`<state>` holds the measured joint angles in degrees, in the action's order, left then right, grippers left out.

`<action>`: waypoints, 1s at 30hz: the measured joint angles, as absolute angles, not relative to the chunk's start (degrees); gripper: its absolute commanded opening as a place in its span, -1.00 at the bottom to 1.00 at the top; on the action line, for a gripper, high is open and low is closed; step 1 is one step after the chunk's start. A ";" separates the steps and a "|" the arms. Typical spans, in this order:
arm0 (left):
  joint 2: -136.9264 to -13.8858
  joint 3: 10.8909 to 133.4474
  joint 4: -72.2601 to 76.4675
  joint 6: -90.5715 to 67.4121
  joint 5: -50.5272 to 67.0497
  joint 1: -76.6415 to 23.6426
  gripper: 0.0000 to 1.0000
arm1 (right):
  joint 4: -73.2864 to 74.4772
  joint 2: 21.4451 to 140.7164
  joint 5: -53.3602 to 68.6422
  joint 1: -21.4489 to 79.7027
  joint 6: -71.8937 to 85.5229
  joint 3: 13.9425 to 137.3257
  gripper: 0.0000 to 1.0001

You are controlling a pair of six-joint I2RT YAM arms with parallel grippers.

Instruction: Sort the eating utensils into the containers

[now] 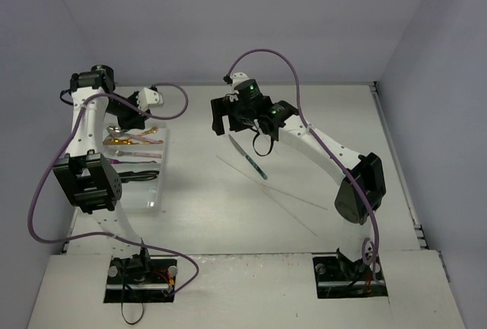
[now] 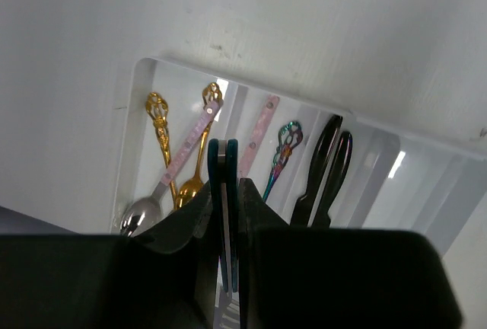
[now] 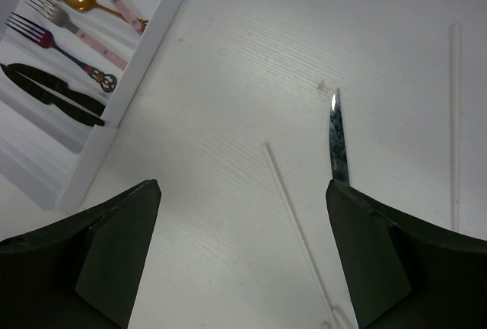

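Observation:
The white divided tray (image 1: 158, 186) lies at the left. It holds gold spoons (image 2: 162, 127), a pink-handled spoon (image 2: 185, 150), a fork (image 3: 46, 36) and black knives (image 2: 326, 165). Above it, my left gripper (image 2: 226, 192) (image 1: 131, 116) is shut on a teal-handled utensil (image 2: 223, 163), its handle sticking up between the jaws. A green-handled knife (image 1: 249, 160) rests on the table with its blade (image 3: 337, 138) beside my right gripper (image 3: 243, 192) (image 1: 226, 119), which hovers open and holds nothing. A thin pale stick (image 3: 293, 222) runs between its fingers on the table; another stick (image 3: 454, 116) lies to the right.
White walls close in the table at the back and both sides. The tray's near corner (image 3: 106, 127) sits left of the right gripper. Purple cables loop over both arms.

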<state>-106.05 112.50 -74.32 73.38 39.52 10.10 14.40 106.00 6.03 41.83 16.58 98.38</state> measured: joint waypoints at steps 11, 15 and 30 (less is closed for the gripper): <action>-108.50 106.92 -75.63 90.06 33.28 9.17 -1.00 | 14.37 105.86 6.02 40.80 16.95 97.91 0.74; -109.80 103.55 -75.64 92.61 31.53 9.02 -1.00 | 14.35 105.80 6.02 40.53 16.97 97.71 0.74; -115.33 100.83 -75.36 99.14 23.62 9.02 -1.00 | 14.35 105.44 6.07 39.66 16.93 96.22 0.73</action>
<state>-115.33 100.83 -75.36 99.14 23.62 9.02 14.35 105.44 6.07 39.66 16.93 96.22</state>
